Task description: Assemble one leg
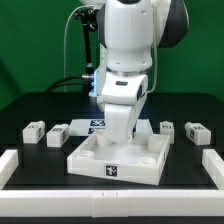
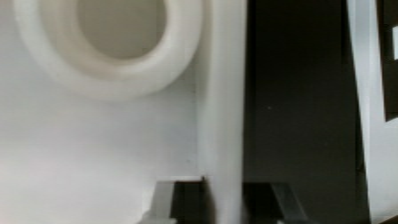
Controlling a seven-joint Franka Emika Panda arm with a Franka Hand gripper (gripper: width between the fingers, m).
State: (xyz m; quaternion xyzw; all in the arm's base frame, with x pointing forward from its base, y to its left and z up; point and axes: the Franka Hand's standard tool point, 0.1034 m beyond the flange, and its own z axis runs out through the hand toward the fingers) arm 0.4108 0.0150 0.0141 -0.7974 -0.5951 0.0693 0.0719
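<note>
1. The claw (image 2: pixel 224 203) is set narrow on the side wall of the white tray (image 1: pixel 85 170), one of its fingers (image 2: pixel 180 203) against each face. As far as I can see it grips the tray, not a leg.
2. The tray sits by the middle of the desk's near edge. Its round corner socket (image 2: pixel 111 45) is bare, with nothing fitted.
3. The leg (image 1: pixel 58 132) lies loose on the desk (image 1: pixel 30 110) behind the tray. A second leg (image 1: pixel 35 130) lies beside it, nearer the edge on the exterior view's left. Two more legs (image 1: pixel 167 129) lie toward the opposite edge.
4. I'd judge the job barely begun: no leg is lifted or seated, so picking one up, placing it and turning it in are all left.
5. I can read no words or brand. There are only black-and-white marker tags on the tray's front, the legs and the marker board (image 1: pixel 95 124).
</note>
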